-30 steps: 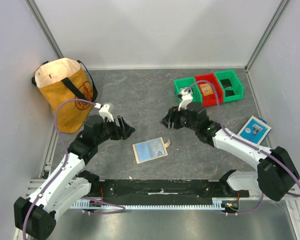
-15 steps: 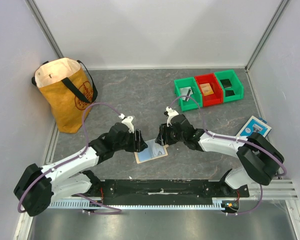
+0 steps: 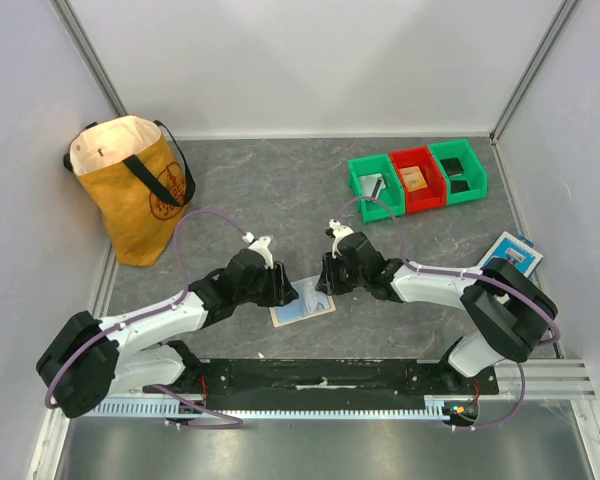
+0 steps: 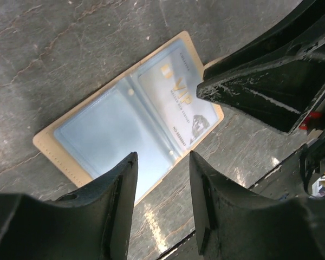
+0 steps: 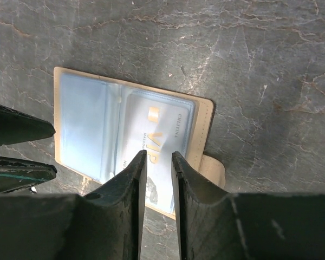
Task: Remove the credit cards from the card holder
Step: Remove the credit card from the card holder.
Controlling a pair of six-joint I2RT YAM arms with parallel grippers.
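The card holder (image 3: 305,304) lies open and flat on the table, tan rim and tab, pale blue inner face up. It also shows in the left wrist view (image 4: 124,119) and the right wrist view (image 5: 86,119). A pale credit card with gold "VIP" lettering (image 5: 165,122) sits under the clear pocket on the tab side, also seen in the left wrist view (image 4: 179,89). My left gripper (image 4: 162,162) is open and empty, low over the holder's left part. My right gripper (image 5: 158,157) is narrowly open and empty, just over the VIP card. In the top view the left gripper (image 3: 284,288) and the right gripper (image 3: 326,280) face each other across the holder.
A yellow tote bag (image 3: 130,185) stands at the back left. A row of green and red bins (image 3: 417,175) at the back right holds a tan flat piece (image 3: 413,179) and a dark one (image 3: 459,186). A blue-and-white packet (image 3: 507,258) lies at the right.
Both grippers have come in from either side and dropped low over the open holder. In the last half second they moved a little more.
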